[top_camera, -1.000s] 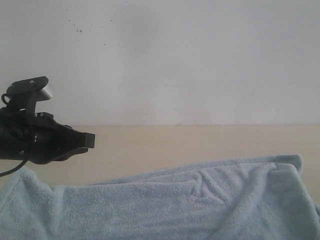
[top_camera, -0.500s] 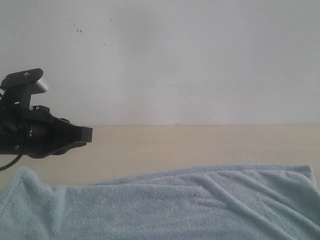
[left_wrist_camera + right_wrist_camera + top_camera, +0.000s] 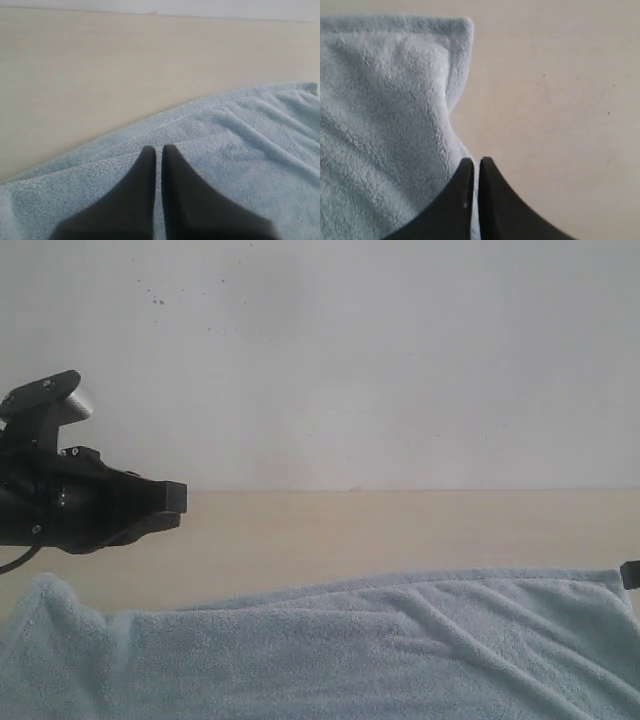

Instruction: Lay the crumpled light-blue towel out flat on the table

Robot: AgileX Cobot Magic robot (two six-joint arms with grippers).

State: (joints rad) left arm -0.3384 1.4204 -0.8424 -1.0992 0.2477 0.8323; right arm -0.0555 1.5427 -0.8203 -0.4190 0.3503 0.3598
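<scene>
- The towel (image 3: 330,650) is a thick, pale light-blue terry cloth with a fluffy looped pile and a narrow hemmed edge; it lies on the near part of the table (image 3: 400,530), filling the bottom of the exterior view
- Its long axis runs left to right across that view, the far hem nearly parallel to the table's back edge, with one corner pointing toward the right side
- It is not fully smooth: soft ridges cross it on a slant, and a folded layer shows along the far hem
- The table is a smooth, matte, pale beige surface, bare beyond the cloth up to the white speckled wall (image 3: 400,360)
- The left gripper (image 3: 158,148), black and tapering, hangs above the towel's left part, fingers pressed together on nothing
- The right gripper (image 3: 475,161) has its black fingers clenched above the towel's side edge, down from the hemmed corner; no cloth is pinched between them
</scene>
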